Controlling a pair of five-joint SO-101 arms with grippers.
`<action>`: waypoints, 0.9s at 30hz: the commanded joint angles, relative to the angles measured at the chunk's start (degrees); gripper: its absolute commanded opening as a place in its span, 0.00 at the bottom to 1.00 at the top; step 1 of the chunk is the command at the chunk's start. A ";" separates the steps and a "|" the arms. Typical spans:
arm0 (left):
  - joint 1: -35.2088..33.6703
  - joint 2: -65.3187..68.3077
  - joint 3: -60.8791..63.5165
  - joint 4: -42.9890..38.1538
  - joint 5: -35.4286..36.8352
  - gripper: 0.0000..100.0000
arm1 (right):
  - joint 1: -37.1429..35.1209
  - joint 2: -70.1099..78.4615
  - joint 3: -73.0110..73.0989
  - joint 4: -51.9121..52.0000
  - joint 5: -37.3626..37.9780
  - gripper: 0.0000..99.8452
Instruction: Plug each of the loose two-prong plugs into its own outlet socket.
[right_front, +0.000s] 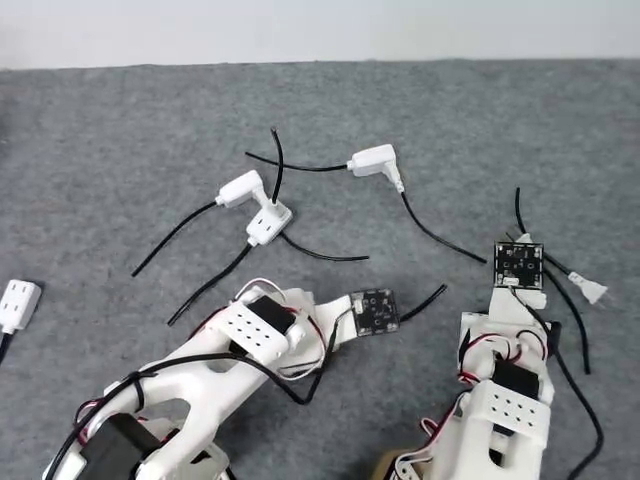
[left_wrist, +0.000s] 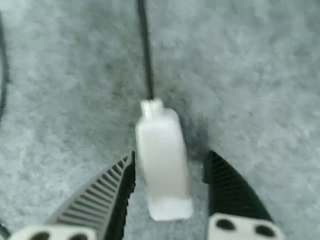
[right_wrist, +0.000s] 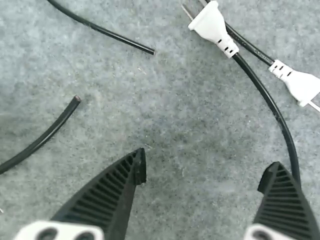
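My left gripper (left_wrist: 171, 157) is open and straddles a white block-shaped connector (left_wrist: 162, 165) lying on the grey carpet, its black cable (left_wrist: 146, 50) running away from me. Small gaps remain between the fingers and the block. My right gripper (right_wrist: 207, 162) is open over bare carpet. Beyond it lie two white two-prong plugs (right_wrist: 212, 22) (right_wrist: 300, 86) on black cables. In the high view one plug (right_front: 592, 291) lies right of the right arm (right_front: 510, 400), and the left arm (right_front: 260, 335) covers the block.
Three white socket pieces (right_front: 243, 188) (right_front: 268, 224) (right_front: 375, 160) with black cables lie mid-table in the high view. Another white outlet (right_front: 18, 300) sits at the left edge. Loose cable ends (right_wrist: 75, 100) (right_wrist: 152, 51) lie ahead of the right gripper.
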 joint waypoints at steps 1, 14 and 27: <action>-0.18 -0.53 -1.45 -3.16 2.02 0.08 | -0.57 -0.84 -2.64 -1.19 0.09 0.36; 6.95 -0.97 -3.82 12.48 -1.32 0.01 | -2.07 -0.84 -2.55 -1.19 0.09 0.36; 13.01 -0.44 -7.25 16.09 -3.69 0.01 | -2.07 -0.84 -2.55 -1.19 0.09 0.36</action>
